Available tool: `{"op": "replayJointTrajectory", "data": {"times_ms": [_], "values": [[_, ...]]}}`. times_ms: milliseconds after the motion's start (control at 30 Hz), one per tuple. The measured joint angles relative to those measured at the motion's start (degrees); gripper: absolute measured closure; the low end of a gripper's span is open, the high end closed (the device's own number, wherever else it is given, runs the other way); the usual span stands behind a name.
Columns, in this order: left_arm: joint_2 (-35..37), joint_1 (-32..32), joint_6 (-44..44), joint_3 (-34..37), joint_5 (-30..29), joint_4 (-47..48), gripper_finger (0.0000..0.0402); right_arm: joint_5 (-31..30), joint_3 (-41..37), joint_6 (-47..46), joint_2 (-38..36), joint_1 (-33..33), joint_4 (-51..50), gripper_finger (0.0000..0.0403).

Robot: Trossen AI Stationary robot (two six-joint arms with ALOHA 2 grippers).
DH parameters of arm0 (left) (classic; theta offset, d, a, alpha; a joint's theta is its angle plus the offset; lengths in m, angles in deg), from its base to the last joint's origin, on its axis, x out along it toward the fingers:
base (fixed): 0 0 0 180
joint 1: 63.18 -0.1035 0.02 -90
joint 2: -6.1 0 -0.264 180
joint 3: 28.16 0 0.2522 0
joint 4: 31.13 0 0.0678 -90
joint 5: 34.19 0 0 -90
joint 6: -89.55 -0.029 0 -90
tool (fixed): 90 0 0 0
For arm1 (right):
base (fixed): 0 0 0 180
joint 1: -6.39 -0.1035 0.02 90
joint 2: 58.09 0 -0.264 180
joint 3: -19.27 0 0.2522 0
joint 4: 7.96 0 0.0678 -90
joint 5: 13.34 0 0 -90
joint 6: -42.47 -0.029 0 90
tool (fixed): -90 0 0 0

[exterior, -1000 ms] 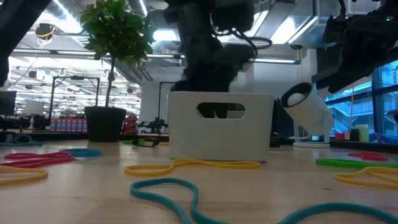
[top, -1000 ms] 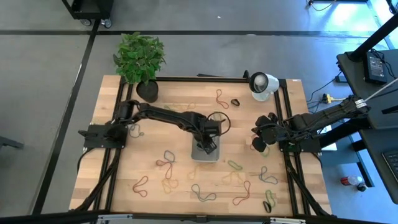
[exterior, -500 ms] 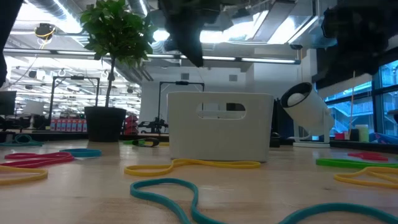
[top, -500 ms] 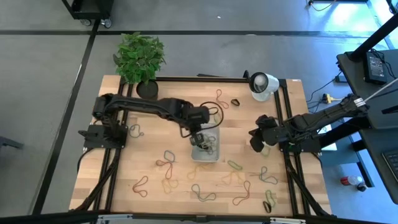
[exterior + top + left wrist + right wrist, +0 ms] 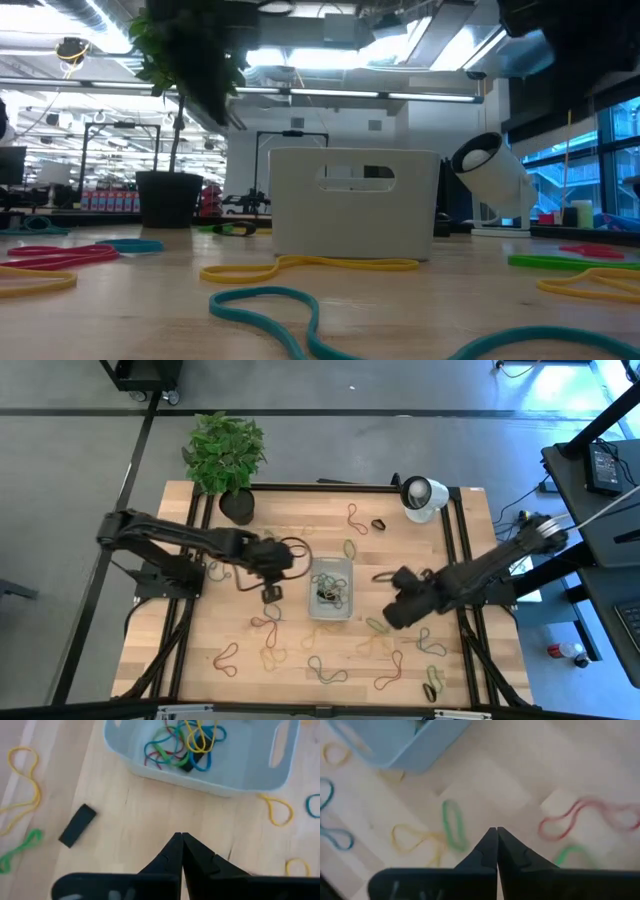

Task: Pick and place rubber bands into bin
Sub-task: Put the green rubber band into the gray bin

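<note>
Pulling back from the bin (image 5: 331,587), the left tool (image 5: 271,593) is now hanging pinched shut and empty, bands (image 5: 186,742) lying inside; the right tool (image 5: 396,612), closed empty, is reaching toward loose bands (image 5: 453,825) on the counter (image 5: 200,635).

No text, label, brand, number or sign can be read in any of the views. The bin (image 5: 354,201) shows a plain wall towards the low camera, with no lettering on it. Across the room behind the table in that view, the shelves carry rows of goods whose markings are too small to make out.
</note>
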Motion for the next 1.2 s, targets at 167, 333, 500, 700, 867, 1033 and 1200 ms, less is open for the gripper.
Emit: {"op": "replayJointTrajectory", "data": {"times_ms": [167,333,500,700,867,1033,1200], "values": [[9.6,-0.2,0.8,7.0,-0.3,0.1,0.0401,1.8,3.6,-5.6,8.7,-3.9,0.1,0.0388],[16.3,-0.2,0.7,10.9,-0.3,-1.1,0.04,4.1,3.7,-11.9,15.6,-5.2,2.8,0.0354],[20.1,-0.2,0.6,13.4,-0.2,-1.4,0.04,4.2,3.7,-12.7,22.0,-5.2,6.2,0.0316],[20.9,-0.2,-0.2,13.6,0.0,-0.7,0.0401,4.2,3.7,-12.9,27.1,-5.1,8.8,0.0296],[20.9,-0.2,-0.5,13.6,0.4,-1.0,0.0399,4.2,3.7,-13.1,30.2,-5.1,10.9,0.0295],[20.9,-0.2,-0.5,13.6,0.8,-1.0,0.0401,4.4,4.0,-14.0,31.7,-5.1,11.1,0.0341],[20.9,-0.2,-0.5,13.6,0.9,-1.1,0.0399,5.4,3.6,-17.0,30.1,-5.3,11.1,0.0392]]}}
